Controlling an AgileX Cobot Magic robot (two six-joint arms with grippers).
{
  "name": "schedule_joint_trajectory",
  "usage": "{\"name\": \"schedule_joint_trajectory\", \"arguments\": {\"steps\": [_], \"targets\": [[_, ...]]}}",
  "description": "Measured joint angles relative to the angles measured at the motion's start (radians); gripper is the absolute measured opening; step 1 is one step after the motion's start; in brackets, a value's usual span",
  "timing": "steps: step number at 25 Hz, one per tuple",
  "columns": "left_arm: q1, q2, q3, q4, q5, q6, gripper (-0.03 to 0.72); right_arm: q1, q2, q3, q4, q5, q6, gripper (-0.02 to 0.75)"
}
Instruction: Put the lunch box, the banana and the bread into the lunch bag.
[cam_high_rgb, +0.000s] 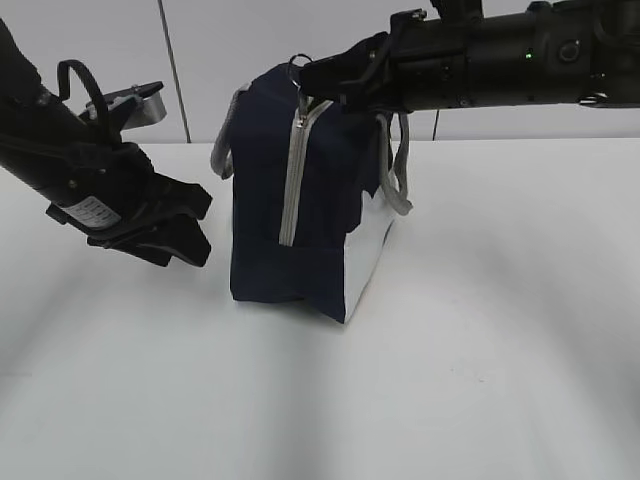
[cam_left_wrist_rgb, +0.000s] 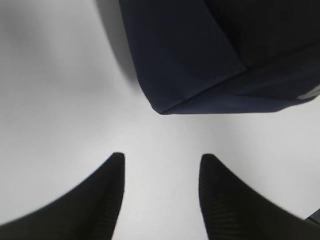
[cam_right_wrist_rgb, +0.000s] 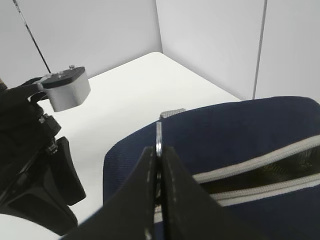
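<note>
The navy lunch bag (cam_high_rgb: 300, 210) stands upright mid-table, its grey zipper (cam_high_rgb: 297, 170) hanging down the front. My right gripper (cam_high_rgb: 312, 80) reaches in from the right above the bag and is shut on the metal ring zip pull (cam_right_wrist_rgb: 159, 136). In the right wrist view the right gripper (cam_right_wrist_rgb: 159, 151) pinches the ring edge-on, and the zipper (cam_right_wrist_rgb: 260, 170) gapes slightly. My left gripper (cam_high_rgb: 205, 225) stands open and empty just left of the bag's lower side. In the left wrist view the left gripper (cam_left_wrist_rgb: 161, 162) faces the bag's bottom corner (cam_left_wrist_rgb: 200, 60). The lunch box, banana and bread are out of view.
Grey strap handles (cam_high_rgb: 402, 180) hang at the bag's right and back left. The white table (cam_high_rgb: 450, 380) spreads around the bag, and a white wall closes the back. The left arm's camera mount (cam_right_wrist_rgb: 65, 89) shows in the right wrist view.
</note>
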Motion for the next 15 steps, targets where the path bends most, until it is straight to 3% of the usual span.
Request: {"name": "schedule_joint_trajectory", "arguments": {"steps": [15], "targets": [[0.000, 0.000, 0.000, -0.043, -0.001, 0.014, 0.350, 0.000, 0.015, -0.030, 0.059, 0.117, -0.036, -0.016]]}}
